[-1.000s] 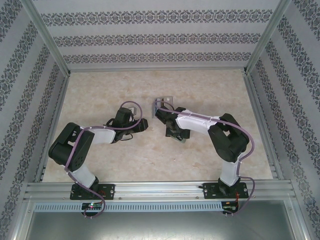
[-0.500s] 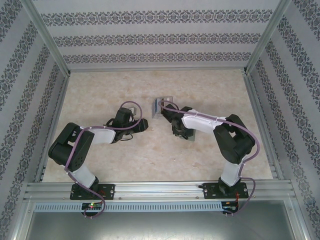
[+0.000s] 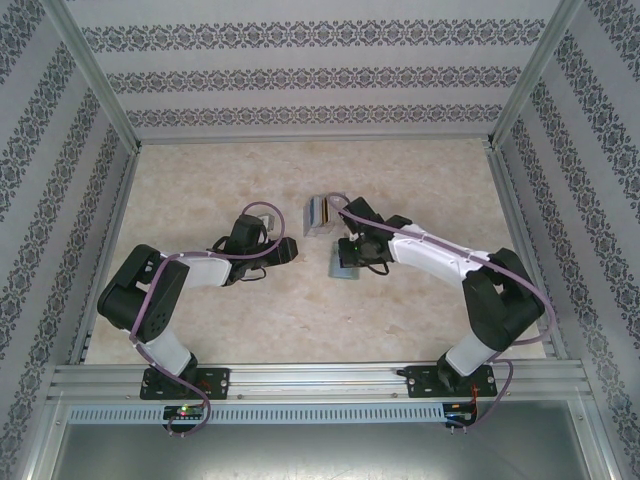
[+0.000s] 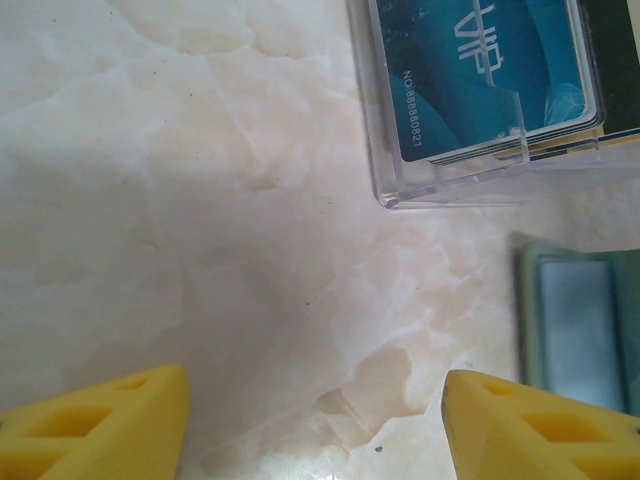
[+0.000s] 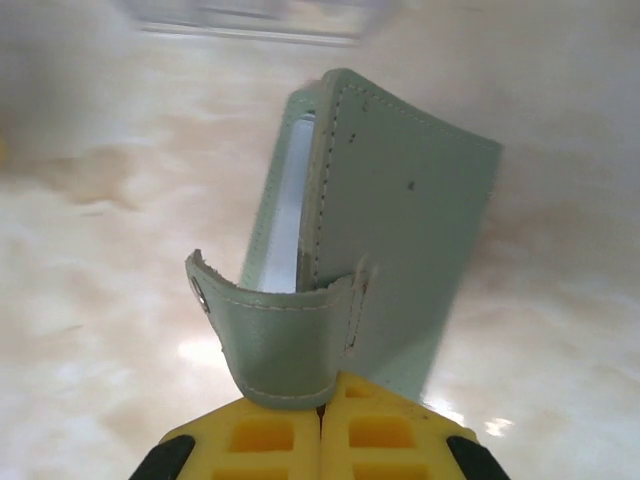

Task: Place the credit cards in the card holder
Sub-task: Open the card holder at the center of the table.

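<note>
The right arm stretches from its base up and left, forearm long and low toward mid-tabletop [image 3: 220,190]. Its end effector [image 5: 322,405] is clenched on the strap [image 5: 275,345] of the wallet [image 5: 400,220], fingers pressed together. The wallet tilts up, showing light blue inside, just near of the clear rack [image 3: 320,213]. The left arm is folded, elbow at the left, wrist reaching right. Its end effector [image 4: 315,420] is released, fingers wide apart over bare tabletop. The cards [image 4: 480,70], a teal one outermost, sit in the rack.
</note>
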`<state>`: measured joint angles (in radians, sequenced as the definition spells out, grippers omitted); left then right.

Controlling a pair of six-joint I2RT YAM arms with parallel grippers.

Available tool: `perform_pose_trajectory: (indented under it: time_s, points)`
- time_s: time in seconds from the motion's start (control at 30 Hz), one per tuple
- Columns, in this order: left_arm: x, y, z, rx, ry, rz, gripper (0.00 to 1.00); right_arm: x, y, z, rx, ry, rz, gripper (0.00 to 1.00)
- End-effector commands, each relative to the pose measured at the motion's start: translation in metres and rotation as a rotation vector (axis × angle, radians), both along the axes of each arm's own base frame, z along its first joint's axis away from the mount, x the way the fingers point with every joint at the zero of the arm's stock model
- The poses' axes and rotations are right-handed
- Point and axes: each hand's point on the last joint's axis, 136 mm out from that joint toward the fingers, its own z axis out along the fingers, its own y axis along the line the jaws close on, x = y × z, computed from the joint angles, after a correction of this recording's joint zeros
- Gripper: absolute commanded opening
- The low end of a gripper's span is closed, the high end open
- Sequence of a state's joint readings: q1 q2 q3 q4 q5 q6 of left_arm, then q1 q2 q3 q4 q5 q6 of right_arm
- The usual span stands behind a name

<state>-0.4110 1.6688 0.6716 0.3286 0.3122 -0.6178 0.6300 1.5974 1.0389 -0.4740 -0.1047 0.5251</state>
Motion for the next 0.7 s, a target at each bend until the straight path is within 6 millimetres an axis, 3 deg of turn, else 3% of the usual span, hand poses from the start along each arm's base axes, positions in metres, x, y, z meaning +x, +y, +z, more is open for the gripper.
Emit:
perform_pose_trajectory:
  time_s: [0.0,0.07,0.13,0.23,0.37,0.57,0.67]
  points:
    - [0.003,-0.002,0.007,-0.017,-0.020,0.002,0.68,-0.007,0.045,0.017,0.297,0.016,0.112,0.08]
    - [0.003,-0.003,0.006,-0.022,-0.018,-0.001,0.69,-0.007,0.057,0.018,0.405,0.046,0.127,0.08]
    - [0.003,-0.002,0.003,-0.017,-0.012,0.005,0.68,-0.006,0.057,0.009,0.428,0.076,0.108,0.09]
    - [0.002,-0.002,-0.001,-0.014,0.007,0.005,0.68,0.001,0.038,-0.015,0.395,0.100,0.047,0.12]
    - [0.003,-0.002,-0.002,-0.011,0.008,0.008,0.67,0.005,0.005,-0.030,0.402,0.131,-0.046,0.14]
    - [0.002,-0.021,0.003,-0.063,-0.003,-0.066,0.69,0.002,-0.019,-0.026,0.468,0.145,-0.083,0.15]
    - [0.001,-0.031,0.007,-0.086,-0.011,-0.097,0.70,0.000,-0.015,-0.017,0.557,0.159,-0.055,0.12]
